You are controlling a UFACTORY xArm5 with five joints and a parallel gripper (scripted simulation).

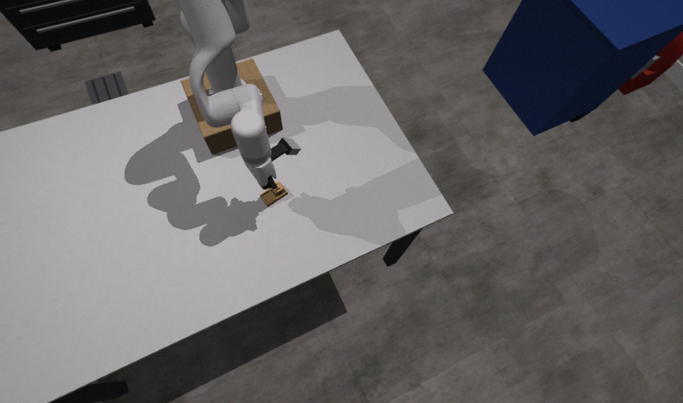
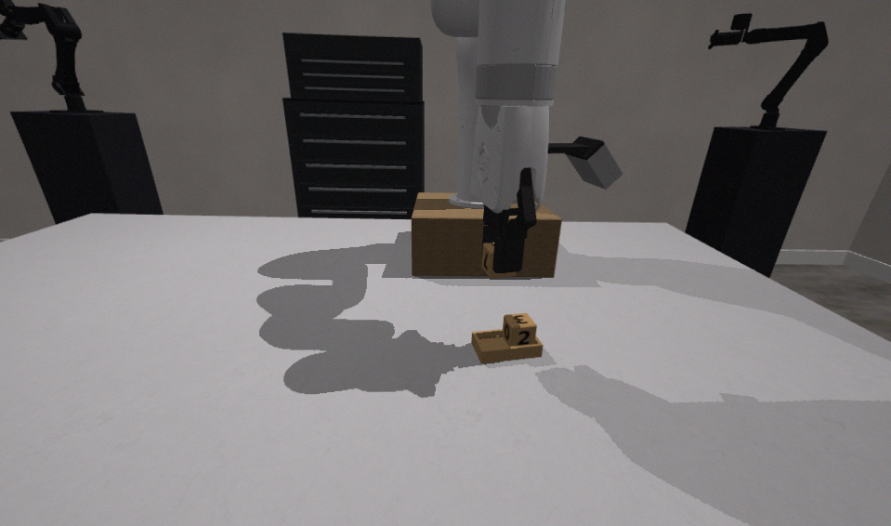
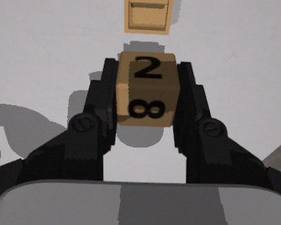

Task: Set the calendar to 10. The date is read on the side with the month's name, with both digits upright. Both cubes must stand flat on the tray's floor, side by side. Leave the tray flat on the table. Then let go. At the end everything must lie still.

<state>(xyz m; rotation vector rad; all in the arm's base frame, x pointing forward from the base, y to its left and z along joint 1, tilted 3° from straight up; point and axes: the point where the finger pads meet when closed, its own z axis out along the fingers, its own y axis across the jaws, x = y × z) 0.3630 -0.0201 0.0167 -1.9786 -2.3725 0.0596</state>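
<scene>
Calendar tray lies below the raised tool and ahead in the wrist view; the tool grips 1 number cube.

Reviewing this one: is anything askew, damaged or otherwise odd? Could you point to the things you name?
Nothing stands out. The pincer [image 1: 270, 182] [image 2: 505, 258] [image 3: 146, 79] grips one numbered cube [image 2: 489, 258] [image 3: 148, 88] above the table; the other cube [image 1: 280, 189] [image 2: 521, 332] sits in the tray [image 1: 269, 196] [image 2: 508, 354] [image 3: 147, 31], apparently squarely. I see no damage. The month's name isn't readable.
</scene>
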